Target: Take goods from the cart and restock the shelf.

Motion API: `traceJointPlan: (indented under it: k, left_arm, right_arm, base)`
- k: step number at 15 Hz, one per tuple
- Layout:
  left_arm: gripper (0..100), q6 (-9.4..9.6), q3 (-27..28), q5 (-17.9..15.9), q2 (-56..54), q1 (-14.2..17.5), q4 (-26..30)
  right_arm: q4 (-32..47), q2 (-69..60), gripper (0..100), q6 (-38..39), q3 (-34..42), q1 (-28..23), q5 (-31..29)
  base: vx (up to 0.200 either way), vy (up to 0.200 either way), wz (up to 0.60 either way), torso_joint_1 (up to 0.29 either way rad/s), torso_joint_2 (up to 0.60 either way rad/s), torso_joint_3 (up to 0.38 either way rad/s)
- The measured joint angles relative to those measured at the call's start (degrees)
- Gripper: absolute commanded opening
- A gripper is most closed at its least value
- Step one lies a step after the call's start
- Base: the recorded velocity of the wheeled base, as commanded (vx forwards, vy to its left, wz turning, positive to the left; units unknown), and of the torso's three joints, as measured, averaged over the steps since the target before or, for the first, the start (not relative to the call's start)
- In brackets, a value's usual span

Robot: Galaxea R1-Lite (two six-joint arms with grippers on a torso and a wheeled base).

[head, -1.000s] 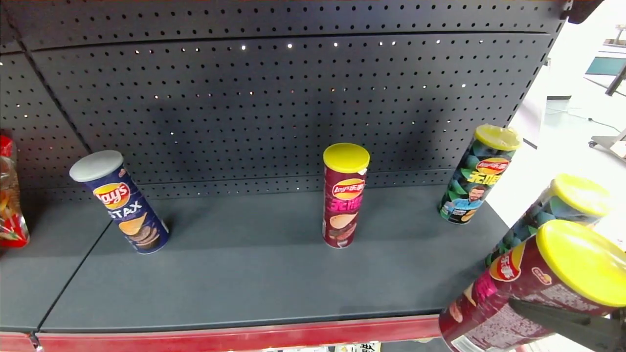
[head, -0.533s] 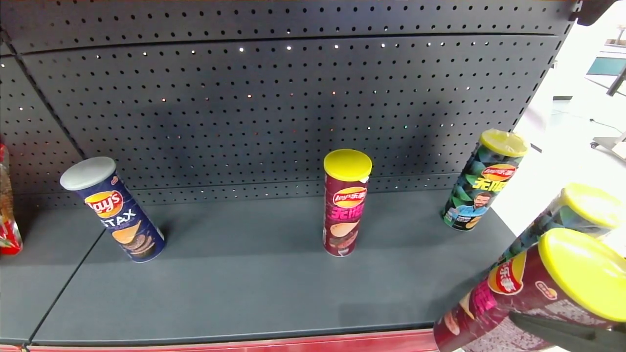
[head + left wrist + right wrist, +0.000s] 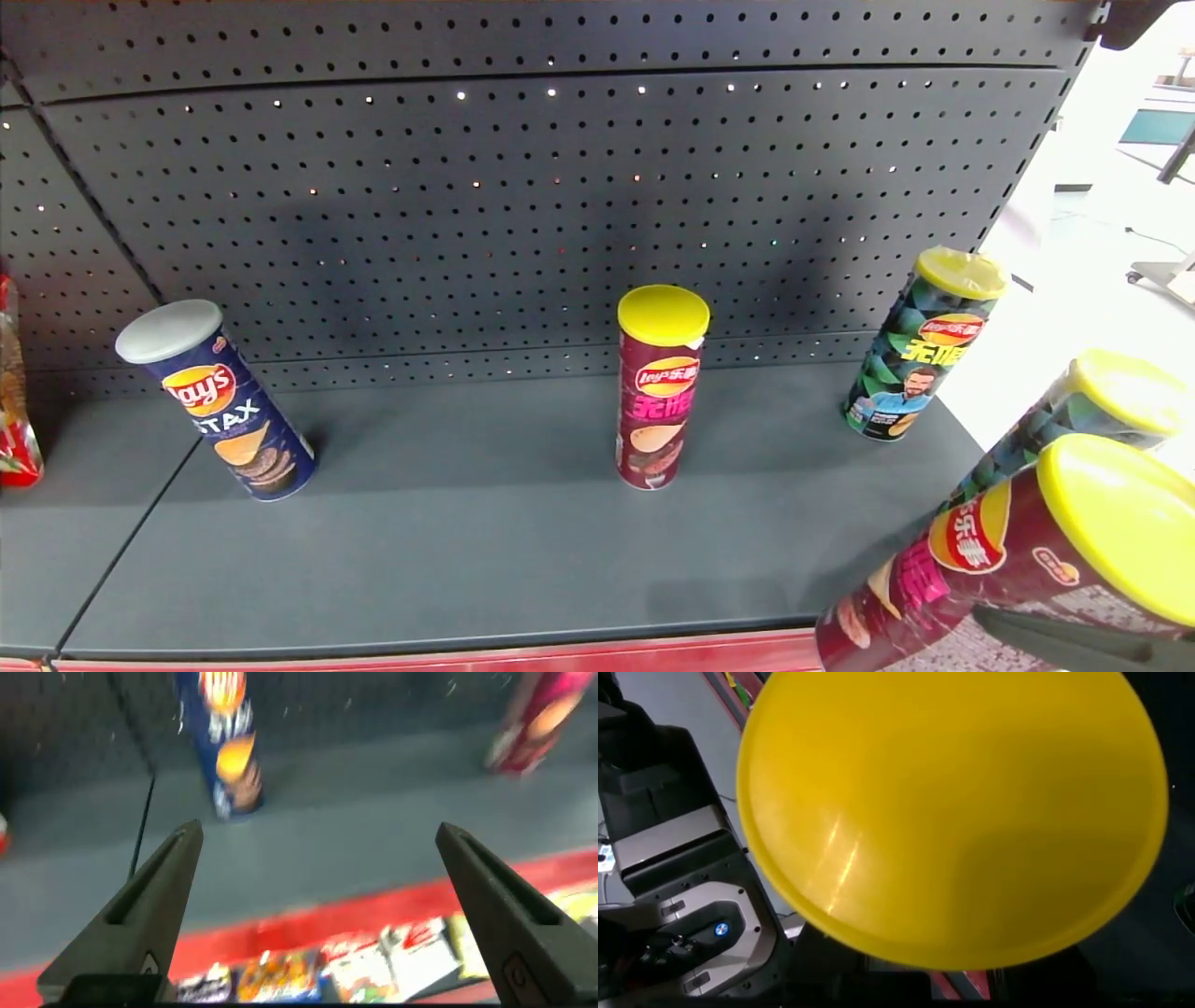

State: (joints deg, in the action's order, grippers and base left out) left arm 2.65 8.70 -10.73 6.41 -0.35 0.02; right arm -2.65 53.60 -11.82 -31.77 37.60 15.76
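Spanning the head view, one dark grey shelf [image 3: 485,551] carries a perforated back panel [image 3: 560,205] and a red front lip [image 3: 448,653]. Five crisp cans show in all: two maroon, two green, one blue. Three stand on the deck, well apart. The blue can [image 3: 219,401], grey-lidded, is at 9 o'clock. The shelf maroon can [image 3: 658,392] is at centre and the green can [image 3: 920,345] at 3 o'clock, both yellow-lidded.

At 4 o'clock, beyond the shelf's end, the second green can [image 3: 1074,411] leans; what bears it I cannot tell. At 5 o'clock the held maroon can [image 3: 980,560] tilts by the shelf's front corner, with the right gripper [image 3: 1046,627] pinching its body. Its yellow lid [image 3: 952,812] faces the right wrist camera.

One red bag [image 3: 14,439] sits at the 9 o'clock edge. The left gripper [image 3: 320,833] hangs before the lip, fingers spread wide with nothing between.
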Motion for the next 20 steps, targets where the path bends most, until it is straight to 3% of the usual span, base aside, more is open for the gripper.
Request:
traceJointPlan:
  k: [3, 5, 7, 11, 13, 16, 20]
  left_arm:
    - [100, 2.74, 10.0, -9.2, 17.0, -2.8, -0.3]
    - [100, 5.10, 15.5, -13.5, 30.8, -7.5, -2.3]
    - [100, 5.84, 19.6, -15.7, 43.4, -13.4, -7.4]
    - [100, 6.38, 26.3, -17.8, 66.5, -24.1, -20.8]
    - [100, 6.52, 29.9, -18.1, 75.6, -27.6, -24.7]
    - [100, 7.01, 37.9, -18.0, 86.4, -30.5, -26.6]
    - [100, 8.33, 45.9, -18.0, 95.3, -31.3, -26.8]
  right_arm:
    - [0.2, -0.3, 0, 0.0, 0.7, -0.2, -0.3]
    - [0.1, -0.5, 0, 0.1, 0.9, -0.3, -1.3]
    - [0.0, -0.5, 0, 0.1, 0.9, -0.3, -1.7]
    - [-0.1, -0.5, 0, 1.0, 0.4, -0.7, -2.0]
    - [-0.2, -0.6, 0, 1.5, 0.3, -0.8, -2.0]
    - [-0.2, -1.0, 0, 2.8, 0.3, -1.0, -2.0]
    - [-0.2, -1.3, 0, 3.2, 0.1, -1.1, -2.1]
  base:
    - [0.000, 0.000, 0.00, 0.000, 0.00, 0.000]
    - [0.000, 0.000, 0.00, 0.000, 0.00, 0.000]
    - [0.000, 0.000, 0.00, 0.000, 0.00, 0.000]
    - [0.000, 0.000, 0.00, 0.000, 0.00, 0.000]
    - [0.000, 0.000, 0.00, 0.000, 0.00, 0.000]
    - [0.000, 0.000, 0.00, 0.000, 0.00, 0.000]
    - [0.000, 0.000, 0.00, 0.000, 0.00, 0.000]
